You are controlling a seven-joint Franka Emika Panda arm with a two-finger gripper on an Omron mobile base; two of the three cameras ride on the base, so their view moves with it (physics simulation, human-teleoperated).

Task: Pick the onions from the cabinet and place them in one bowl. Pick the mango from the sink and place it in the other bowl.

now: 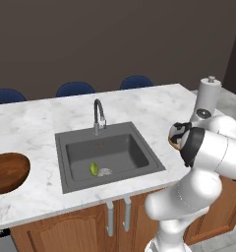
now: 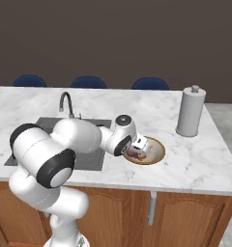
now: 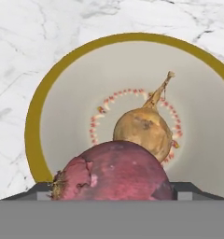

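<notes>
The red onion (image 3: 115,172) sits low over the shallow tan bowl (image 2: 157,150), touching the tan-yellow onion (image 3: 144,128) lying at the bowl's centre. The gripper (image 2: 137,150) hangs over that bowl with its jaws wide on either side of the red bulb (whether they grip it, I cannot tell). Bare marble rings the bowl; a paper towel roll (image 2: 190,112) stands near, to the right. The mango (image 1: 94,169) lies in the sink (image 1: 139,167) beside the drain, faucet (image 1: 98,115) behind. The dark wooden bowl (image 1: 8,171) rests well apart, left.
</notes>
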